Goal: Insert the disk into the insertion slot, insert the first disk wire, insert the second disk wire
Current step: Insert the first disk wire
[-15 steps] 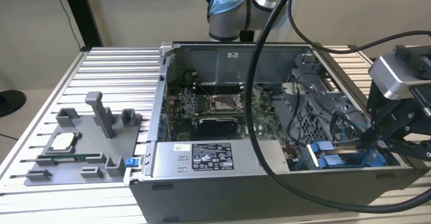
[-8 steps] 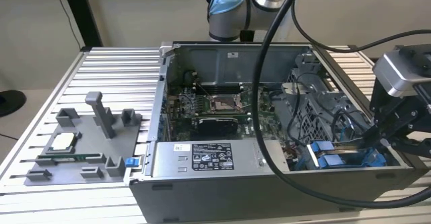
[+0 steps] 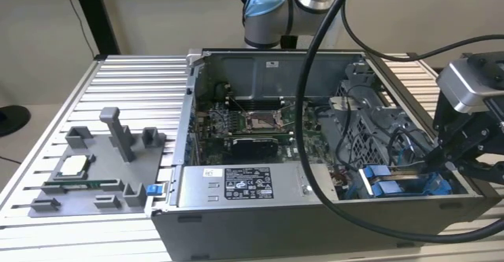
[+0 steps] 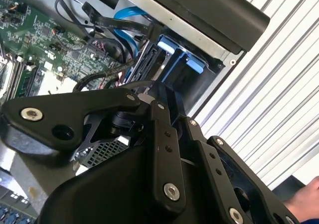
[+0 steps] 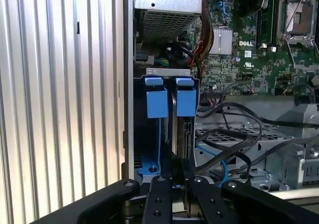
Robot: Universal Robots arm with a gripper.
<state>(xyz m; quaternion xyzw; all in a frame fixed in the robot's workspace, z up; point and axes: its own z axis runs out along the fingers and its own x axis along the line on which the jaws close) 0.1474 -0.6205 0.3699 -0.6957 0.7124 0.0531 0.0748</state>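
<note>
The disk (image 5: 182,130) stands on edge inside the insertion slot (image 5: 149,157), between the slot's blue rails, with two blue tabs (image 5: 156,103) side by side at its far end in the first wrist view. The gripper (image 5: 177,167) is at the disk's near end, its fingers drawn close on either side of that edge, pinching it as far as that view shows. In the second wrist view the gripper (image 4: 149,92) points into the same bay, just beside the blue tabs (image 4: 196,62).

In the exterior view the insertion slot (image 3: 390,182) lies at about four o'clock inside the open computer case (image 3: 236,226), and the gripper (image 3: 431,166) reaches in from the three o'clock side. Black cables (image 5: 234,134) and a thin blue cable (image 5: 215,160) loop just beside the slot. A silver metal box (image 3: 236,185) with a black-and-white sticker sits at six o'clock in the case, and the green motherboard (image 3: 252,126) is in the middle.

The case rests on a ribbed aluminium table (image 3: 134,79). At nine o'clock from the case, well apart from the slot, lies a grey fixture tray (image 3: 94,176). The arm's base (image 3: 268,14) rises at twelve o'clock.
</note>
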